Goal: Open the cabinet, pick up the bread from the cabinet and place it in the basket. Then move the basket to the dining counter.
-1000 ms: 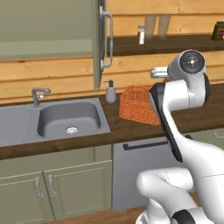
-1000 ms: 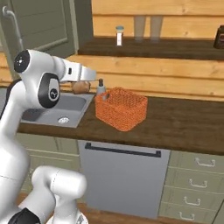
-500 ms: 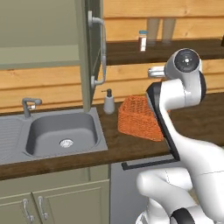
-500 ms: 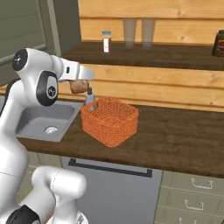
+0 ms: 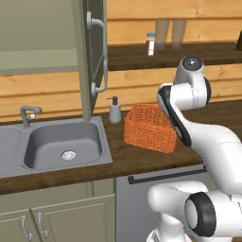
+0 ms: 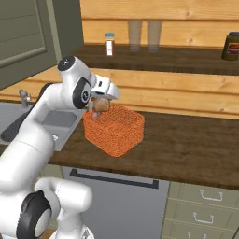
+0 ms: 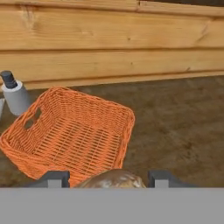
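Note:
My gripper (image 6: 99,105) is shut on the bread (image 6: 99,104), a brown loaf, and holds it up in front of the basket (image 6: 115,129). In the hand view the bread (image 7: 113,180) sits between my two fingertips (image 7: 54,178), with the orange woven basket (image 7: 72,133) empty just beyond it. From the left base camera the basket (image 5: 148,127) stands on the counter right of the sink, partly behind my arm. The cabinet (image 5: 90,56) hangs with its sage-green door swung open; the same door shows in the right base view as the cabinet (image 6: 25,37). The dining counter is out of view.
A grey soap dispenser (image 5: 115,110) stands just left of the basket, beside the grey sink (image 5: 61,144) with its tap (image 5: 28,113). A small jar (image 6: 109,44) and two glasses (image 6: 142,32) stand on the wooden shelf, with a dark jar (image 6: 230,45) far right. A dishwasher front (image 6: 116,200) lies below.
Both base views have shifted, so the base has driven and the camera moved. The gripper has carried the bread from left of the basket to in front of it, still shut on it.

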Controlling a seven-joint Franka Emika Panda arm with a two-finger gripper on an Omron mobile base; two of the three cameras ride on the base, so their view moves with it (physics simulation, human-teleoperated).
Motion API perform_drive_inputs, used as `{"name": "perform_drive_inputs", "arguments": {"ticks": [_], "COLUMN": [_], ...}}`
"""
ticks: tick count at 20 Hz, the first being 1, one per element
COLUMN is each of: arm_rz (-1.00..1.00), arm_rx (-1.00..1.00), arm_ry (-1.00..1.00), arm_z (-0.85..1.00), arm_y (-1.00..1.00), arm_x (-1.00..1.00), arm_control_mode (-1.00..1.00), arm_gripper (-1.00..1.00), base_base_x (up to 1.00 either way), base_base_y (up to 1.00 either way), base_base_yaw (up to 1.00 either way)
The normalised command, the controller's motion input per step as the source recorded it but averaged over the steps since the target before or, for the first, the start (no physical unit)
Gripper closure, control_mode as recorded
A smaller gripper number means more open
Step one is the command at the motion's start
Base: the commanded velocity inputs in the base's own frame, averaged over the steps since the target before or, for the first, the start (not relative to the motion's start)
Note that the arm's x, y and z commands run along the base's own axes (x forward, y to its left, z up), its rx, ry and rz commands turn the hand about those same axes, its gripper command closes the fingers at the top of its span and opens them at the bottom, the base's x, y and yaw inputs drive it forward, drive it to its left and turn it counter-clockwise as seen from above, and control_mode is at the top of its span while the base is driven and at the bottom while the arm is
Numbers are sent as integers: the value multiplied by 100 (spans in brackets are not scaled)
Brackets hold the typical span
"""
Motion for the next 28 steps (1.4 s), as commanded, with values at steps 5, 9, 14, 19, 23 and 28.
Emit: {"name": "perform_drive_inputs", "arguments": {"ticks": [5,9,14,19,23,28], "arm_rz": [0,0,0,2,3,3], "arm_rx": [9,12,6,2,0,0], "arm_ry": [30,23,11,0,0,0], "arm_z": [-87,-72,-55,-49,-67,-71], "arm_y": [-2,-10,-6,-8,-5,-2], "arm_x": [100,100,95,83,42,50], "arm_control_mode": [-100,-100,-100,-100,-100,-100], "arm_gripper": [100,100,100,100,100,100], "base_base_x": [0,0,0,0,0,0], "base_base_y": [0,0,0,0,0,0], "base_base_yaw": [0,0,0,0,0,0]}}
